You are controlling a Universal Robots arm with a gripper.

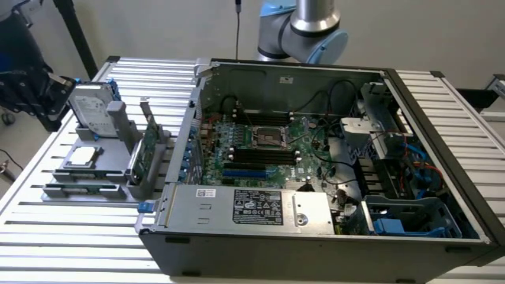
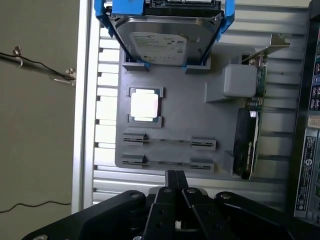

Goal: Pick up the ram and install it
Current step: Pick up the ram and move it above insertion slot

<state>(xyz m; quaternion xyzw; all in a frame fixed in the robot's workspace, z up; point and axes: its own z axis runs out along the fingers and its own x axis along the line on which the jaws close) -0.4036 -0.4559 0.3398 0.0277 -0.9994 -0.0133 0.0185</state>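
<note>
Two ram sticks stand on edge in a grey holder tray point(image 2: 175, 115). One ram stick point(image 2: 169, 141) is the farther from my fingers and the other ram stick point(image 2: 167, 162) is the nearer. In the exterior view the same sticks point(image 1: 79, 174) point(image 1: 77, 189) sit at the tray's near end, on the exterior view's left. My gripper point(image 2: 175, 175) hangs well above the tray's near edge, shut with nothing held, its tips meeting just short of the nearer stick. The motherboard's black slots point(image 1: 261, 155) lie bare inside the open computer case point(image 1: 316, 236).
The tray also carries a hard drive in a blue bracket point(image 2: 162, 40), a square silver processor point(image 2: 145, 105) and a tall green expansion card point(image 2: 250, 135). The robot arm point(image 1: 304, 29) rises behind the case. Cables and drive cages point(image 1: 394, 177) crowd the case's right side.
</note>
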